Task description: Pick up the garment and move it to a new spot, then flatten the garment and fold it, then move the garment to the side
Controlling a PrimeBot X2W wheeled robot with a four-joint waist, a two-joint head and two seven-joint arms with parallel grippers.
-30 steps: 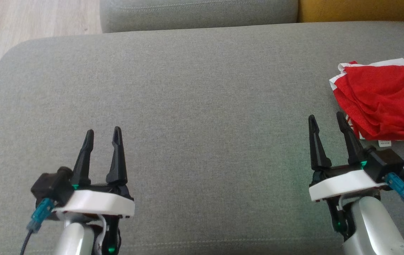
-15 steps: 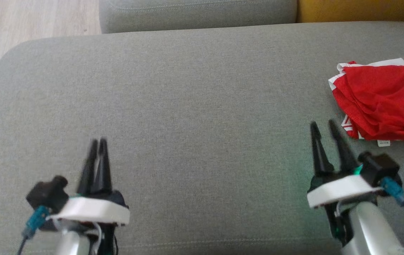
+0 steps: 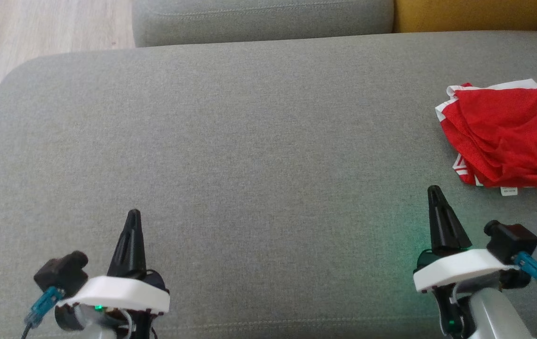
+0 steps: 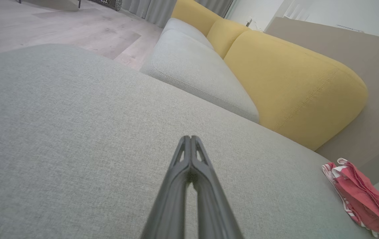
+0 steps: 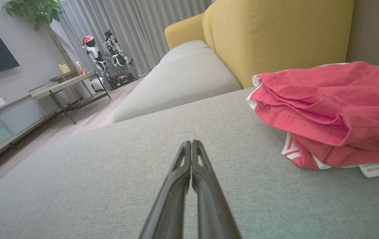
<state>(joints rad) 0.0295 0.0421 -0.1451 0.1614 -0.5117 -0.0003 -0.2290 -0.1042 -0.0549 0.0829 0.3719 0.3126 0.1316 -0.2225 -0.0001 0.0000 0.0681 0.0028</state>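
Grey sofa cushion [image 3: 268, 141] spreads wide in front of you, with pale wooden floor [image 3: 37, 28] at the far left and a yellow backrest [image 3: 475, 14] at the far right. A second grey seat [image 3: 259, 19] lies just beyond the far edge.

Your garment [image 3: 503, 136] sits on the right side of the cushion. It is red with white trim, bunched into loose, layered folds, and it runs off the right edge of the head view. Its small white label [image 3: 509, 190] lies flat on the cushion at the near edge of the heap.

Your right claw [image 3: 434, 190] is at the near right with its fingers pressed together and nothing between them. The tip points away from you. It is near the garment's near-left corner but apart from it. In the right wrist view the garment [image 5: 325, 113] lies to the right of the fingers and beyond their tips.

Your left claw [image 3: 133, 214] is at the near left, also closed tight and empty. It is over bare cushion, well apart from the garment.
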